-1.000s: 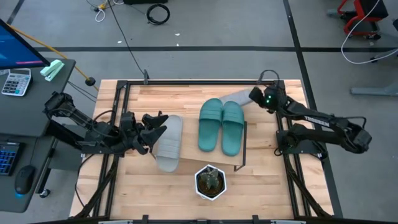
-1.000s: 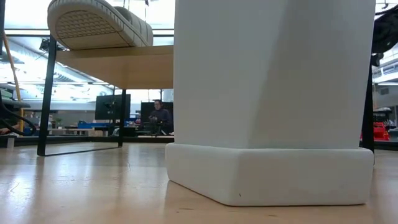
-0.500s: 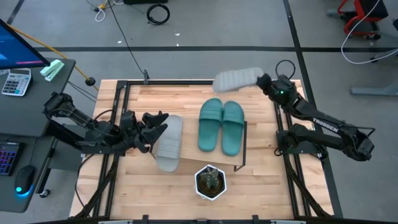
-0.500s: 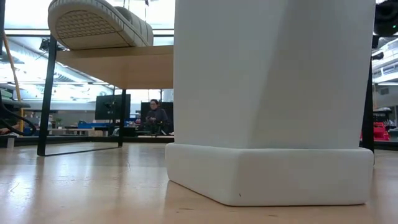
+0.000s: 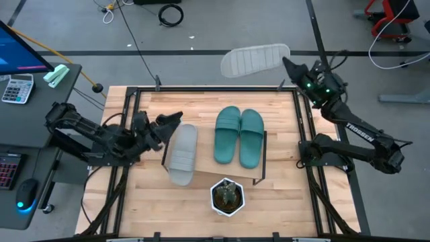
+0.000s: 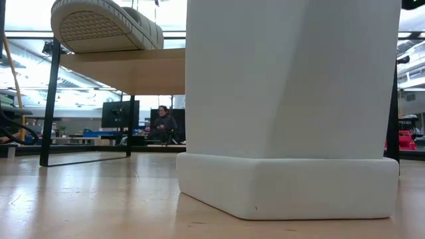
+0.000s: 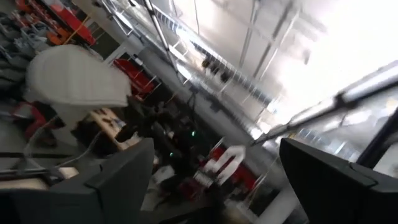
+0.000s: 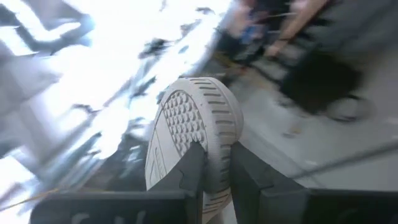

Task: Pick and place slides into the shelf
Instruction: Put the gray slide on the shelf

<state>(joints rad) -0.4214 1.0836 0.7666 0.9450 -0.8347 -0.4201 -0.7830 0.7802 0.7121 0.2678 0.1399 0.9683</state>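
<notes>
My right gripper point(image 5: 287, 64) is raised over the table's far right corner, shut on a light grey slide point(image 5: 255, 59) that shows its ridged sole. The same slide point(image 8: 193, 124) shows in the middle of the right wrist view. A second grey slide point(image 5: 183, 153) lies on the shelf point(image 5: 263, 161), its near end overhanging the shelf's board point(image 6: 126, 70). The teal pair point(image 5: 238, 134) lies side by side on the shelf. My left gripper point(image 5: 171, 122) hovers open by the resting grey slide's far left, touching nothing. Its fingers point(image 7: 118, 180) stand wide apart. My right gripper pinches the grey slide's end nearest the arm point(image 8: 214, 163) between its two fingers, across the sole's edge. The fingers come from the table's right, about level and tipped a little upward. The slide is lifted clear, sole up, reaching toward the table's left.
A white pot with a green plant point(image 5: 227, 195) stands just in front of the shelf's near edge and fills the low view point(image 6: 285, 106). A desk with a calculator point(image 5: 17, 87) and a monitor is left of the table. Cables lie on the floor behind.
My right gripper has risen steeply from the table's far right corner and tipped its fingers upward, still shut on the grey slide. The slide has come up off the table and now hangs high by the far edge. My left gripper swung slightly toward the far edge, staying open.
</notes>
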